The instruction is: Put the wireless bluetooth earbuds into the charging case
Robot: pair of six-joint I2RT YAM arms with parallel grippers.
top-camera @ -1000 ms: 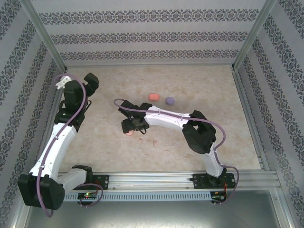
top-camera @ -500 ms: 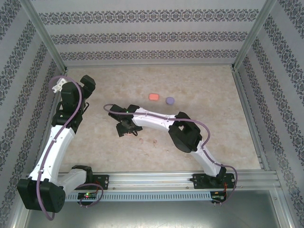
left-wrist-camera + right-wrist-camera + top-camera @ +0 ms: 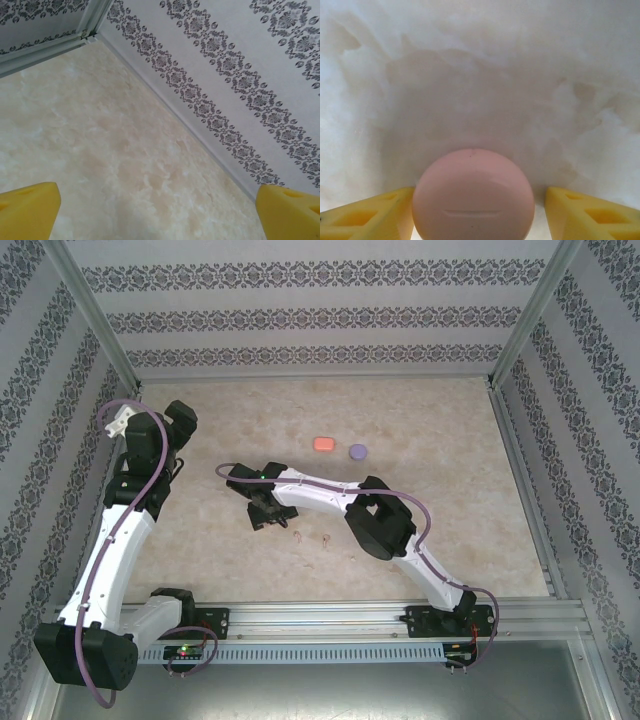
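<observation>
The right arm is reaching low and leftward across the table (image 3: 480,490), elbow bent, with the right gripper (image 3: 264,514) pointing down at the surface. Its jaws are standing partly open and straddling a round pink charging case (image 3: 473,197), one finger at its side, the other just apart. Two pale pink earbuds (image 3: 297,535) are lying near that gripper, toward the near edge. The left arm is stretching along the left wall, the left gripper (image 3: 160,215) gaping wide over bare table.
</observation>
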